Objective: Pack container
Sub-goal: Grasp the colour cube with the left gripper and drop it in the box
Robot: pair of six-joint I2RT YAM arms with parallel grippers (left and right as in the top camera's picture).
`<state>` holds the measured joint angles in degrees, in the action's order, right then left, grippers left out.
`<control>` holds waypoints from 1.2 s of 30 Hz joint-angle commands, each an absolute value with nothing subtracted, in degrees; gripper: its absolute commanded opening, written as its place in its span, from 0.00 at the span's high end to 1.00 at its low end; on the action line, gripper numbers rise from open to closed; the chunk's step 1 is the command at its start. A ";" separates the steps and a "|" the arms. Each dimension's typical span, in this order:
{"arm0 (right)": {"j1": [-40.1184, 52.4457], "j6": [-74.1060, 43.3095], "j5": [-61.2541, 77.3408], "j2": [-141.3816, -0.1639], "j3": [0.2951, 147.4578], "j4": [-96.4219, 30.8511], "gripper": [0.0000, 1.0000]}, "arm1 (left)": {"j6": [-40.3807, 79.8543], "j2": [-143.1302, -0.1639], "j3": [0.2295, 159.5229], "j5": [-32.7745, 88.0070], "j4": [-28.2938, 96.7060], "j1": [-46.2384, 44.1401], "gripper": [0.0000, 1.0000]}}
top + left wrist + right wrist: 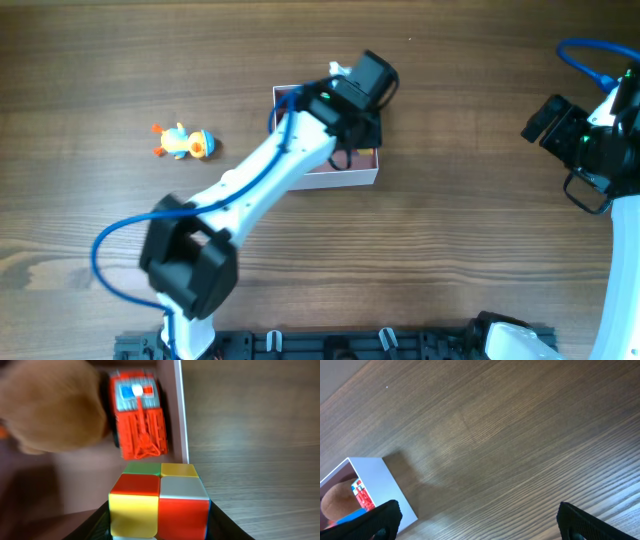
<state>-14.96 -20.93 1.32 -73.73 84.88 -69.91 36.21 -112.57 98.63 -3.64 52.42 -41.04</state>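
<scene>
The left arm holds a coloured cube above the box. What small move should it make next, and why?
Probably shift the left pincer slightly toward the inside of the container, then lower. In the left wrist view the cube it holds seems to hang over the white wall, partly above the table, while bare pink floor lies beside the red truck.

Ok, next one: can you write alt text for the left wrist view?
The left tool holds a multicoloured puzzle cube close to the camera, beside the white wall of the container. Inside the container lie a red toy vehicle and a blurred tan object; the wooden table shows to the right.
</scene>
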 commanded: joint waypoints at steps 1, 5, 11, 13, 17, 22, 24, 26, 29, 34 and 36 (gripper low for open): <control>-15.14 -21.02 2.04 -73.93 84.62 -70.22 0.00 | 39.55 -115.92 98.96 -5.93 52.07 -42.17 0.84; -15.14 -21.02 2.04 -73.93 84.62 -70.24 0.00 | 39.53 -117.58 98.96 -6.15 52.01 -42.28 0.84; -15.14 -21.04 2.04 -73.93 84.62 -70.24 0.00 | 39.68 -118.10 98.96 -6.52 52.10 -42.39 0.77; -15.14 -21.04 2.04 -73.93 84.62 -70.24 0.00 | 39.97 -118.10 98.96 -6.52 52.40 -42.54 0.70; -15.14 -21.02 2.04 -73.93 84.62 -70.30 0.00 | 39.92 -118.08 99.00 -6.52 52.21 -42.70 0.53; -15.14 -21.02 2.04 -73.93 84.62 -70.61 0.00 | 39.05 -116.14 101.93 -7.55 54.98 -41.71 0.45; -15.14 -21.02 2.04 -73.93 84.62 -70.59 0.00 | 39.03 -114.87 103.02 -7.57 55.70 -41.43 0.38; -15.14 -21.04 2.04 -73.93 84.62 -70.59 0.00 | 39.03 -112.81 103.26 -7.62 55.75 -41.23 0.27; -15.11 -21.02 2.04 -73.93 84.62 -70.57 0.00 | 39.05 -110.59 103.26 -7.60 55.68 -41.23 0.27; -15.14 -21.02 2.04 -73.93 84.62 -70.57 0.00 | 39.00 -109.75 103.26 -8.40 56.80 -41.17 0.29; -15.14 -20.99 2.00 -73.93 84.62 -70.61 0.00 | 38.98 -109.71 103.26 -10.92 58.57 -40.66 0.28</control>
